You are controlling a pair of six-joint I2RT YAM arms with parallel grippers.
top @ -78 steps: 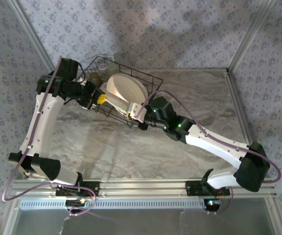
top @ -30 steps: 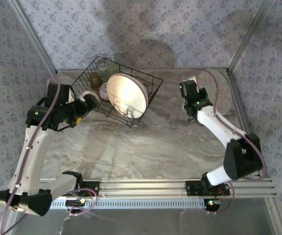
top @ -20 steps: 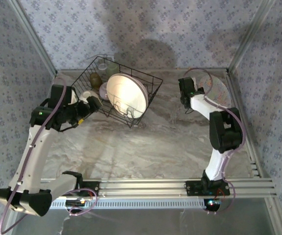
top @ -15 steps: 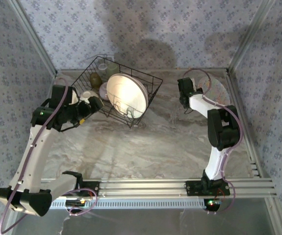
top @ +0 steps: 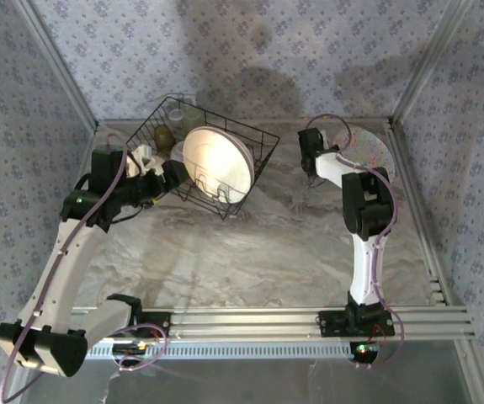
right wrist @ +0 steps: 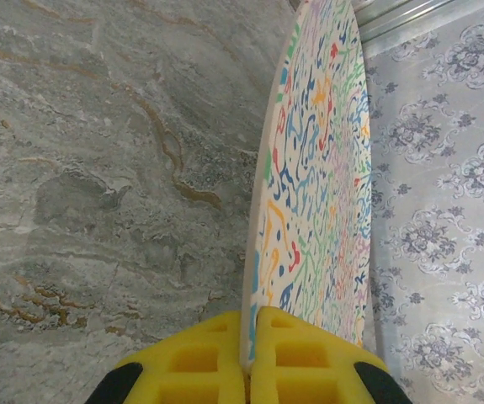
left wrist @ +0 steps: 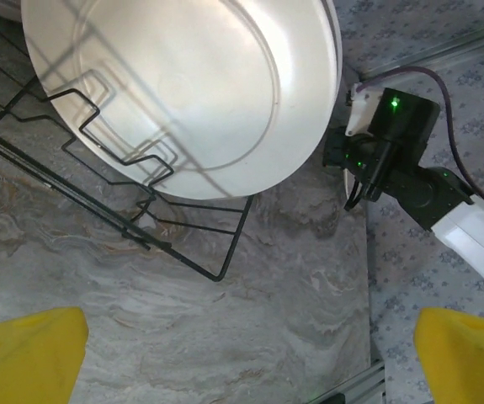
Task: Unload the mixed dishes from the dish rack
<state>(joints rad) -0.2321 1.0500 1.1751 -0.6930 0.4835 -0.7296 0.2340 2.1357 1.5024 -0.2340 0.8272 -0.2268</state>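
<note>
Table [top: 250, 244]: flat grey slab with a matt, marble-look surface.
Dish rack [top: 263, 145]: thin black wire in an open grid, sitting skewed at the table's 11 o'clock.
White plates [left wrist: 191, 84]: glossy rounds standing on edge between the prongs, at 12 o'clock from the left gripper.
Patterned plate [right wrist: 317, 168]: out of the rack at the table's 1 o'clock corner. It is tilted nearly flat, patterned face up, smooth, with coloured squiggles. Its long axis runs to 12 o'clock from the right gripper, and the table lies on its 9 o'clock side.
Olive-brown cup [top: 164, 135]: small and rounded, at the rack's far-left end.
Right gripper [right wrist: 252, 324]: clenched on the patterned plate's rim, with yellow foam pads on both faces.
Left gripper [left wrist: 242, 358]: released, pads wide apart, beside the rack; this arm is nearer the white plates.
Coming move: probably tipping the patterned plate flat toward 9 o'clock.
</note>
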